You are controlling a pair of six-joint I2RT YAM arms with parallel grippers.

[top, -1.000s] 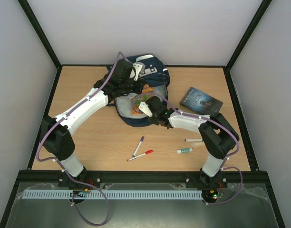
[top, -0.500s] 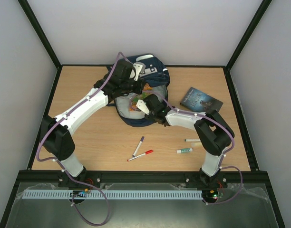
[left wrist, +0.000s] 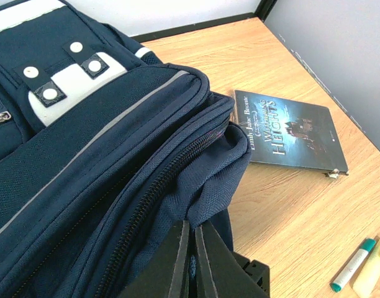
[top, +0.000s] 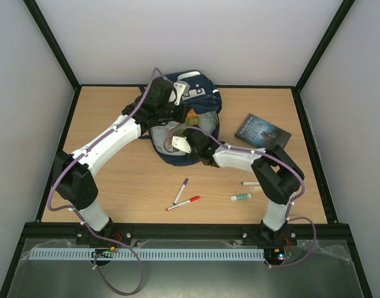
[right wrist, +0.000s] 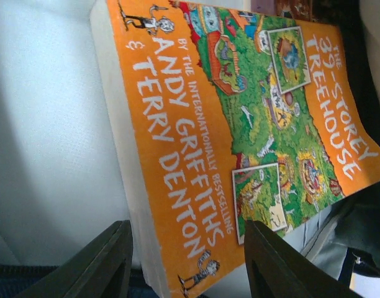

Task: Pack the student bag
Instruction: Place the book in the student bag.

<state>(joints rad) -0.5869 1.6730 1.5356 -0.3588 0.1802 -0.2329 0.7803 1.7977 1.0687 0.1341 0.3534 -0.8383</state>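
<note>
The navy student bag (top: 201,93) lies at the back centre of the table with its main compartment gaping. My left gripper (left wrist: 191,225) is shut on a fold of the bag's rim fabric (left wrist: 221,167) beside the zip and holds the mouth apart. My right gripper (right wrist: 189,230) reaches into the bag (top: 176,135) from the right. Its jaws stand open on either side of an orange paperback (right wrist: 239,112), with a gap at each finger. The book rests on the pale lining (right wrist: 47,155) inside the bag.
A dark hardcover book (top: 262,131) lies right of the bag. Near the front sit a purple-capped marker (top: 181,190), a red pen (top: 183,203), a green-capped stick (top: 241,197) and a pale highlighter (top: 252,183). Black frame posts edge the table.
My right gripper has pushed left, deeper into the bag, and its jaws have widened off the orange book. The left gripper has held still on the rim.
</note>
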